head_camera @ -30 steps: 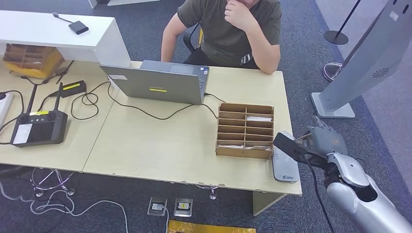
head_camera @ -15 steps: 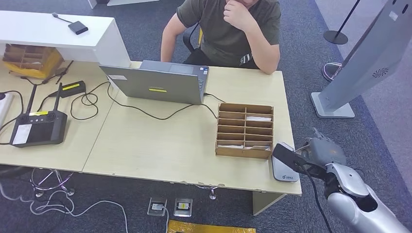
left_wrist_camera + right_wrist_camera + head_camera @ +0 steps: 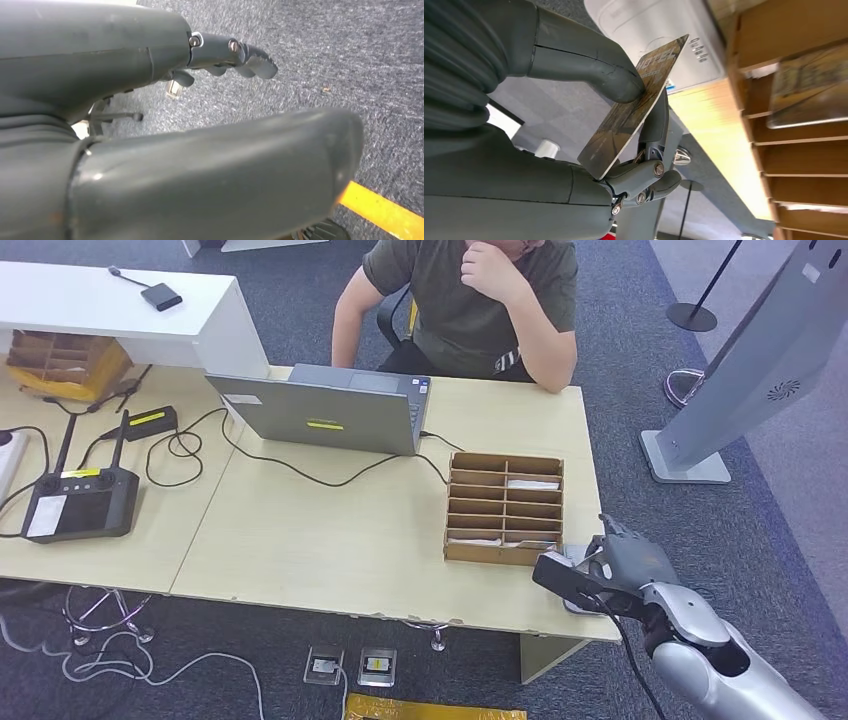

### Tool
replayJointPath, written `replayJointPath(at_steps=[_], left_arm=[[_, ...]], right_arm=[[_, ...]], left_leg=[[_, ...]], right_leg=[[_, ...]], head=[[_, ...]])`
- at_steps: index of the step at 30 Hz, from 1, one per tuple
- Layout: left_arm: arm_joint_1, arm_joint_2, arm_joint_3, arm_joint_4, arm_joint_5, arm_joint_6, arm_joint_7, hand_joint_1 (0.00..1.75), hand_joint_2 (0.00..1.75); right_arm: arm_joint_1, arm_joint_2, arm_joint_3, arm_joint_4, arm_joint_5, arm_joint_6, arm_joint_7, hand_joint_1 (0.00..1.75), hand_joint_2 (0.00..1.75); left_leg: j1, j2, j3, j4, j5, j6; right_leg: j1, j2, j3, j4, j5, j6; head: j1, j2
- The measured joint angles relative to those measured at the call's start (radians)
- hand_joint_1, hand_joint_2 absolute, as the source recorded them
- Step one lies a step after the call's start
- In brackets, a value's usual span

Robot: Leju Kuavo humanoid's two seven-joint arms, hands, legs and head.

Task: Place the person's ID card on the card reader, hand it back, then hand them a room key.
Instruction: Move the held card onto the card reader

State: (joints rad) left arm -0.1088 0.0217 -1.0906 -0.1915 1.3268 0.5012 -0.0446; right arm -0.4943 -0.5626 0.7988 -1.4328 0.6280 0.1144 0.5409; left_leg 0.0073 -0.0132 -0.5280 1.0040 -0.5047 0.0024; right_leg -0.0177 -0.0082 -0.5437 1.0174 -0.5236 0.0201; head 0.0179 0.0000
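My right hand (image 3: 632,562) pinches a card (image 3: 566,581) between thumb and fingers at the table's front right corner. The card hangs over the grey card reader (image 3: 574,554) and my hand and wrist camera hide most of it. In the right wrist view the printed card (image 3: 639,105) is tilted under the thumb (image 3: 594,67), a little apart from the reader (image 3: 659,30). A wooden slotted organiser (image 3: 505,508) beside the reader holds room key cards (image 3: 532,484). The person (image 3: 480,300) sits behind the table, one hand at the chin. My left hand (image 3: 100,50) hangs over the carpet, fingers (image 3: 240,52) apart, holding nothing.
A laptop (image 3: 325,415) with trailing cables stands mid-table in front of the person. A black remote controller (image 3: 75,505) lies at the left. A white raised counter (image 3: 120,305) sits at the back left, and a grey kiosk stand (image 3: 740,370) rises on the floor to the right.
My right hand has carried the card leftward and toward the table's front edge, from beside the reader to over it. The person and the table's items have stayed put.
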Motion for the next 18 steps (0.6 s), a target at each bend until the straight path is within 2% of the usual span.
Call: replayJointPath(at_steps=[18], left_arm=[[0.000, 0.000, 0.002, 0.000, 0.017, 0.021, 0.003, 0.00, 0.00]], right_arm=[[-0.075, 0.046, 0.151, 0.064, -0.059, -0.032, -0.028, 1.75, 1.75]], left_leg=[[0.000, 0.000, 0.000, 0.000, 0.000, 0.000]], right_leg=[[0.000, 0.000, 0.000, 0.000, 0.000, 0.000]], head=[[0.000, 0.000]])
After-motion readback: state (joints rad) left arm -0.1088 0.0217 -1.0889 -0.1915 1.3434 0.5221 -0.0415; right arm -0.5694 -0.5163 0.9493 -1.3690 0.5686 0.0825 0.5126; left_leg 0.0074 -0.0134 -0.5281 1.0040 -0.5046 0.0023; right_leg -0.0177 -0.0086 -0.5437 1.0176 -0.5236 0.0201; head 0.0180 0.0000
